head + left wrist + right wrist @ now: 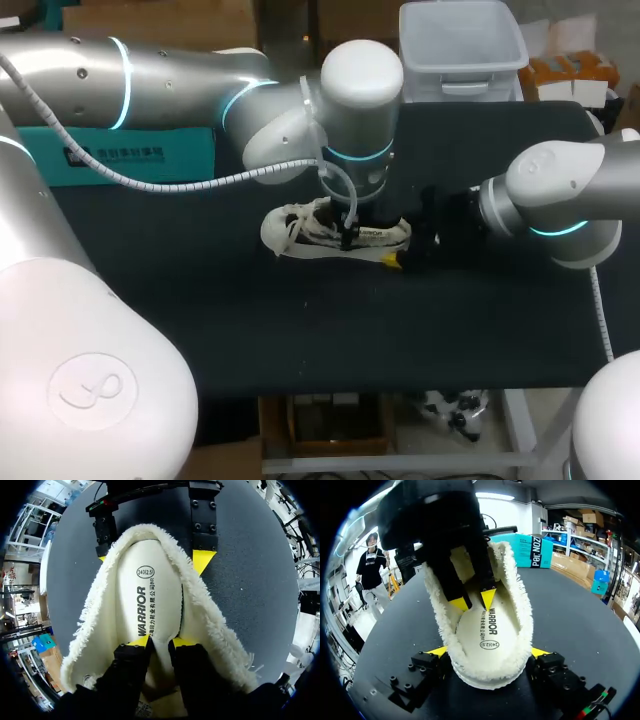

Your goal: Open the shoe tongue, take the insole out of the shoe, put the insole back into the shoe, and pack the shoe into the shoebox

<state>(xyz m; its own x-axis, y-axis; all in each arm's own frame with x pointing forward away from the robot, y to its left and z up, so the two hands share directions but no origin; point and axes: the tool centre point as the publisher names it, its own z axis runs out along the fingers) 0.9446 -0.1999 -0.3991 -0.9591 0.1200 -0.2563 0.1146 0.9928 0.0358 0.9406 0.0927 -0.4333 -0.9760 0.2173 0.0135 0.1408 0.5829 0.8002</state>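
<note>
Shoe sits clamped in wide right jaws; left jaws pinch insole.

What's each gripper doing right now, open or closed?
Left gripper: partly open, fingers pinching the white printed insole.
Right gripper: open wide around the heel of the cream fleece-lined shoe.

The left arm stretched from the upper left of the frame to its middle, wrist pointing straight down. The left hand was nearly closed, both tips pinching the insole. The right arm lay low from the right edge. The right hand was spread wide, its fingers clamping the shoe at the heel from both sides.
</note>
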